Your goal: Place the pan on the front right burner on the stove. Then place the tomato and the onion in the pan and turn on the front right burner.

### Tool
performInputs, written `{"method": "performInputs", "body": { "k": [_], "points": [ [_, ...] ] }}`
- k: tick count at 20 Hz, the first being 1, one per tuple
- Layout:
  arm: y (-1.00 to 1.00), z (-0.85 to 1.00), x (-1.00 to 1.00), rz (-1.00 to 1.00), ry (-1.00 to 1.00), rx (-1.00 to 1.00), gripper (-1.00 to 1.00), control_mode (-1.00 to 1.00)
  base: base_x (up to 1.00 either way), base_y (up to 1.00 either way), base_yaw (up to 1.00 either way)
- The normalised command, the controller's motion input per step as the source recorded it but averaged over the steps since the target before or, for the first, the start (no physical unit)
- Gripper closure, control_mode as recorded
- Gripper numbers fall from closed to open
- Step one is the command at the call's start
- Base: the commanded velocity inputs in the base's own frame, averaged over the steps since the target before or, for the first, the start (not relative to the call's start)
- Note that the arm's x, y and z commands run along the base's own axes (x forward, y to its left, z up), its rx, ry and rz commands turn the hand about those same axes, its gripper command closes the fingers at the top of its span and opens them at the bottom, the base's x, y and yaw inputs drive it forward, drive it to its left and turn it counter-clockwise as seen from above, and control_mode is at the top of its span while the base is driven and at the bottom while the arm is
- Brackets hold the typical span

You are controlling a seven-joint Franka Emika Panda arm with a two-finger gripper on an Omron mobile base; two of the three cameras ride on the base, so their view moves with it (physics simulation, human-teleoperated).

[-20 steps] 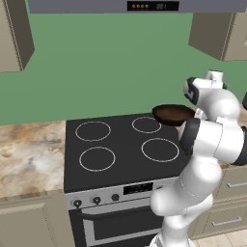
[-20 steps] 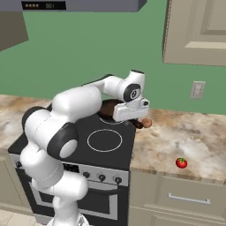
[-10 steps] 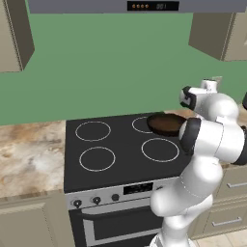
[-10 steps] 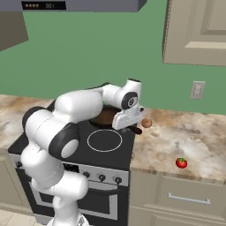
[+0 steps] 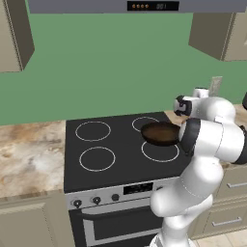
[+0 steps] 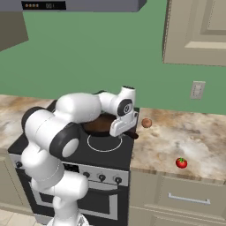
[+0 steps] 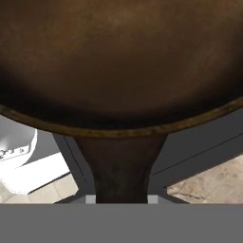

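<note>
The dark brown pan hangs a little above the black stove, over the far edge of the front right burner. My gripper is shut on the pan's handle at the stove's right edge. In the hand view the pan spreads across the top, with the handle running down between my fingertips. The pale tan onion lies on the counter just right of the stove. The red tomato sits farther right, near the counter's front edge.
Marble counter runs to both sides of the stove. Black knobs line the silver control panel. A wall outlet and upper cabinets are at the right. A range hood hangs above.
The pan has come down and moved forward and left, from high over the back right of the stove to just above the front right burner. Onion and tomato have not moved.
</note>
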Motion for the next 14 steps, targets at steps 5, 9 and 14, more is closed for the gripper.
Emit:
{"method": "performInputs", "body": {
  "k": [5,9,14],
  "points": [
    [0.0,-0.27,0.0,0.05,0.0,0.0,1.0,-1.0,0.0,0.0,0.0],
    [0.0,-0.2,0.0,0.04,0.0,0.0,1.0,-1.0,0.0,0.0,0.0],
    [0.0,-0.21,0.0,0.02,0.0,0.0,1.0,-1.0,0.0,0.0,0.0]
  ]
}}
